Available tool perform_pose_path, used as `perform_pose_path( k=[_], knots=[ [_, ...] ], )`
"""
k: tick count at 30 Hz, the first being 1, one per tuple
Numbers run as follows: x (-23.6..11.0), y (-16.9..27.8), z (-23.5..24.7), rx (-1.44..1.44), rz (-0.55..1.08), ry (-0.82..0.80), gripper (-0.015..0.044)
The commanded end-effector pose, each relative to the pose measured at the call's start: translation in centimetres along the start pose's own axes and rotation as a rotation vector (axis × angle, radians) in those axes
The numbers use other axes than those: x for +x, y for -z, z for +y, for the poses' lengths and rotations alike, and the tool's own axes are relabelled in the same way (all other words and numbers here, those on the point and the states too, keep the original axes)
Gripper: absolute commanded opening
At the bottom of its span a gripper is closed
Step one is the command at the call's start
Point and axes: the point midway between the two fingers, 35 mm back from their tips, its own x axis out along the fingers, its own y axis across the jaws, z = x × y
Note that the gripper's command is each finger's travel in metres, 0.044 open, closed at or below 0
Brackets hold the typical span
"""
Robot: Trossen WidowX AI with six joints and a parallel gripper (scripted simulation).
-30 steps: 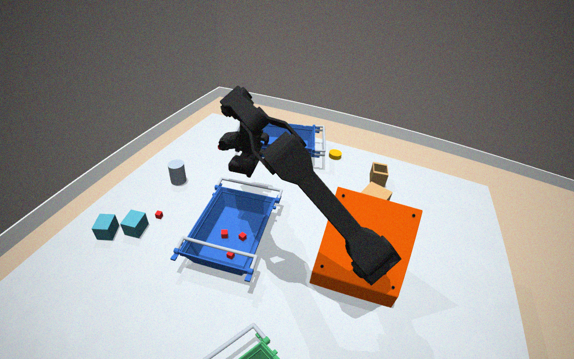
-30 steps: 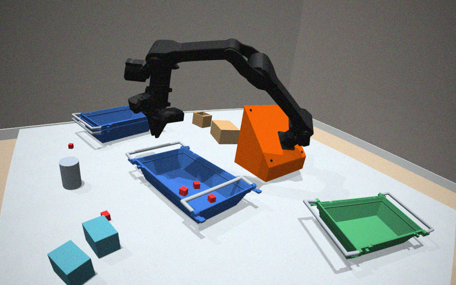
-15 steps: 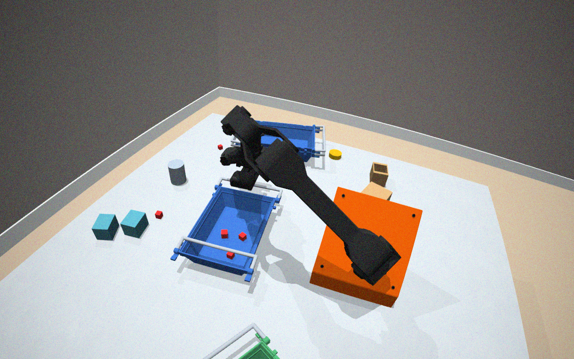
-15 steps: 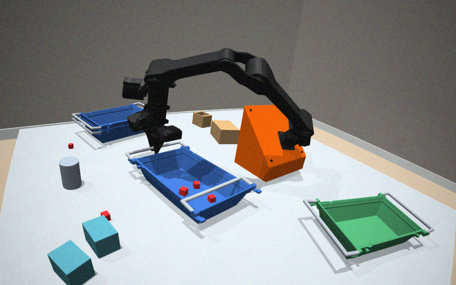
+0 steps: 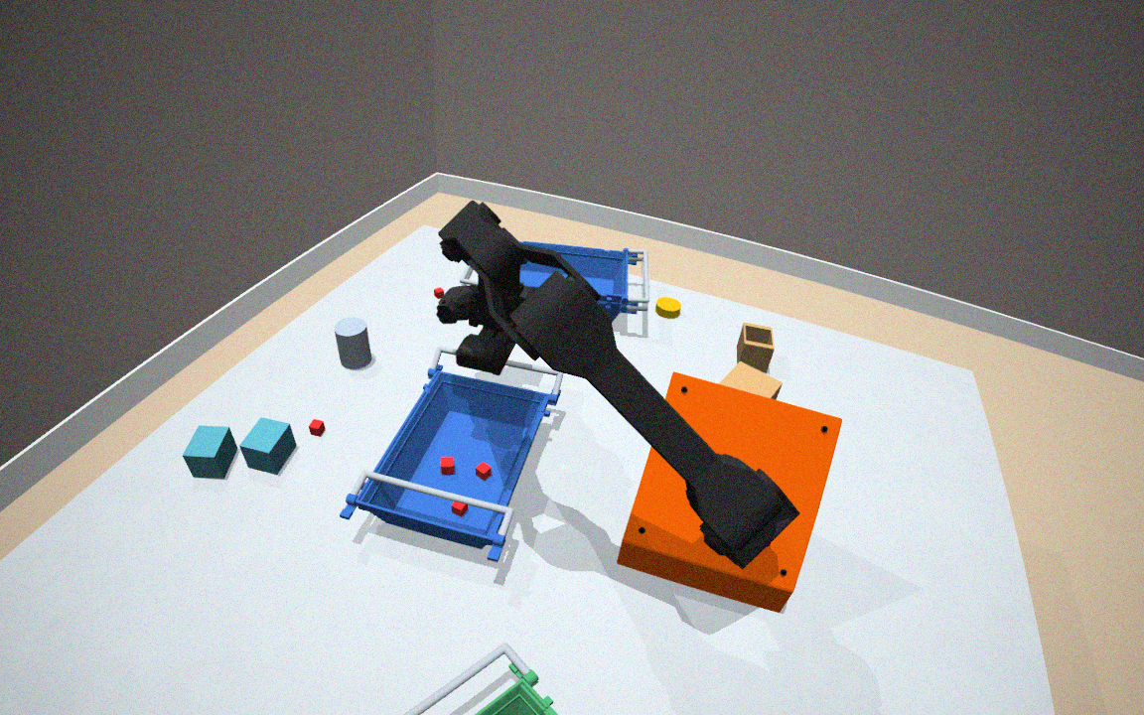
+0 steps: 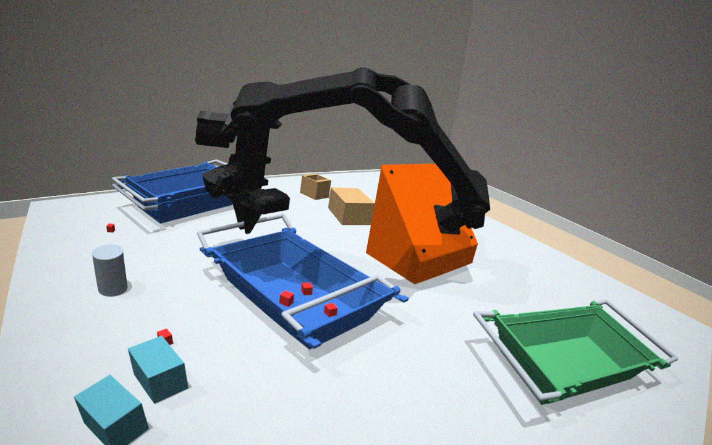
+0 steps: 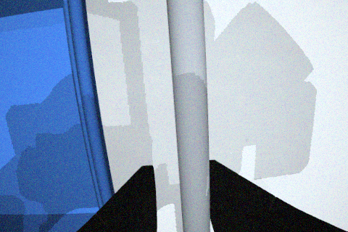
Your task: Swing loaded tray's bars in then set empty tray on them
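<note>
The loaded blue tray point(image 5: 434, 526) point(image 6: 347, 321) point(image 7: 85, 76) holds three red blocks point(image 5: 483, 470) point(image 6: 287, 298). Its near bar point(image 5: 434, 491) point(image 6: 319, 300) lies across its top. Its far bar point(image 5: 531, 365) point(image 6: 220, 227) point(image 7: 192, 116) stands out beyond the far end. My gripper point(image 6: 249, 227) point(image 7: 178, 174) points down over the far bar with its fingers a little apart. In the wrist view the bar runs between them, close to the right finger; its height relative to the tips is unclear. An empty green tray point(image 5: 513, 704) point(image 6: 574, 354) with both bars out stands apart.
Another empty blue tray point(image 5: 576, 266) point(image 6: 182, 207) stands at the back. An orange wedge point(image 5: 807, 462) point(image 6: 403, 204) is beside the loaded tray. A grey cylinder point(image 5: 352, 345) point(image 6: 110, 271), teal cubes point(image 5: 267, 444) point(image 6: 157, 369), loose red blocks point(image 5: 317, 427) and wooden pieces point(image 5: 754, 349) point(image 6: 315, 186) stand around.
</note>
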Motion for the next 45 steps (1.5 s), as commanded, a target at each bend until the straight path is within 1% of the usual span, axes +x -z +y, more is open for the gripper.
perform_pose_path(
  k=[1, 10, 20, 24, 31, 33, 34, 45],
  knots=[
    [-0.6, -0.1, 1.5, -0.007, 0.005, -0.01, 0.0086],
    [-0.7, -0.1, 4.1, -0.006, 0.005, -0.012, 0.0086],
    [1.3, -0.1, 6.6, -0.006, 0.005, -0.014, 0.0086],
    [0.3, -0.1, 6.4, -0.006, 0.005, -0.013, 0.0086],
    [-3.1, -0.1, 6.0, -0.006, 0.006, -0.012, 0.0086],
    [-3.2, -0.1, 6.0, -0.006, 0.006, -0.012, 0.0086],
    [-2.5, -0.2, 6.0, -0.002, -0.002, -0.013, 0.0086],
    [-2.5, -0.2, 6.0, -0.002, -0.002, -0.013, 0.0086]
  ],
)
